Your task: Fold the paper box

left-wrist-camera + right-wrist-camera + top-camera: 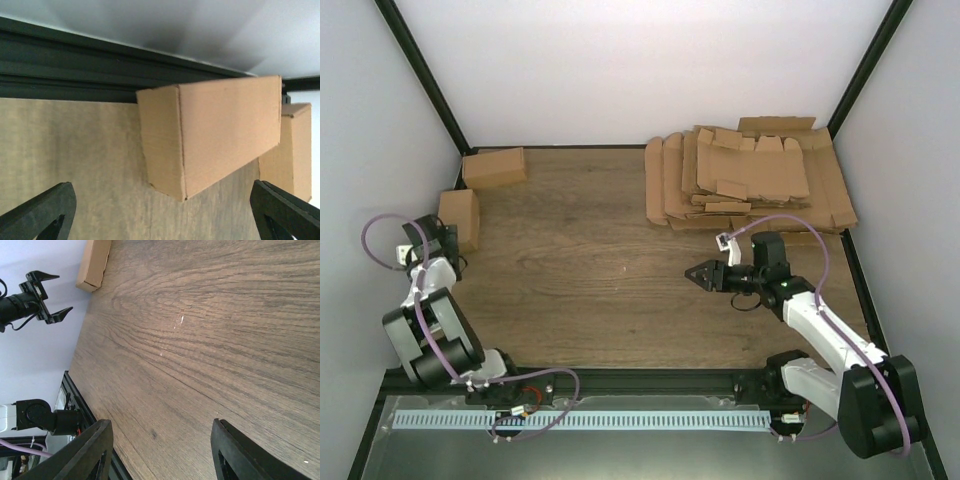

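Observation:
A folded brown paper box [460,216] stands at the table's left edge. In the left wrist view the paper box [220,130] sits just ahead of my left gripper [161,200], one corner pointing at the camera. My left gripper [442,245] is open wide, and its fingers [45,212] are apart from the box with only table between them. My right gripper [698,273] hovers open over the middle of the table. Only wood shows between the jaws of my right gripper [161,440].
A second folded box [495,167] lies at the back left, also seen behind the first box [296,150]. A heap of flat cardboard sheets [750,175] fills the back right. A black frame rail [100,65] runs behind the boxes.

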Tool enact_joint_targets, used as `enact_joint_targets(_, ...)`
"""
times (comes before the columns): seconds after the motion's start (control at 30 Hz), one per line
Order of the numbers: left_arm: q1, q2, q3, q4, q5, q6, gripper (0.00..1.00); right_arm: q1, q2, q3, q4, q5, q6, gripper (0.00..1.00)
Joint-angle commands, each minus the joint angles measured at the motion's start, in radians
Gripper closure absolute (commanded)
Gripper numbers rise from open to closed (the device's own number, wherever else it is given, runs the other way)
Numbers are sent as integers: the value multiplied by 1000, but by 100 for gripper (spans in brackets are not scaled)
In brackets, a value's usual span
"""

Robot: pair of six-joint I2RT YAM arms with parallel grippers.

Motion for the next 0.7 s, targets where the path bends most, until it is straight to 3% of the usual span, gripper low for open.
enact_joint_targets(0.0,31,-89,-3,-164,-104,46,7,-5,-30,38,-14,15,-18,44)
enact_joint_targets(0.1,74,-125,-21,-193,-107,50,33,-5,-32,38,-26,16,-28,44)
enact_joint_targets(0.13,89,-124,-29,-189,-95,61,47,-5,-31,38,-26,14,-28,44)
enact_joint_targets(0.2,120,-92,-34,-176,-56,91,87,-5,-30,38,-21,9,-26,44)
enact_joint_targets(0.23,135,-64,-33,-164,-19,105,95,-5,-29,40,-17,5,-22,44)
enact_joint_targets(0.37,160,94,21,-99,156,165,96,-5,-23,59,-14,-9,-15,44)
enact_joint_targets(0.67,161,308,176,-23,204,207,96,-5,1,81,-3,-28,-11,43)
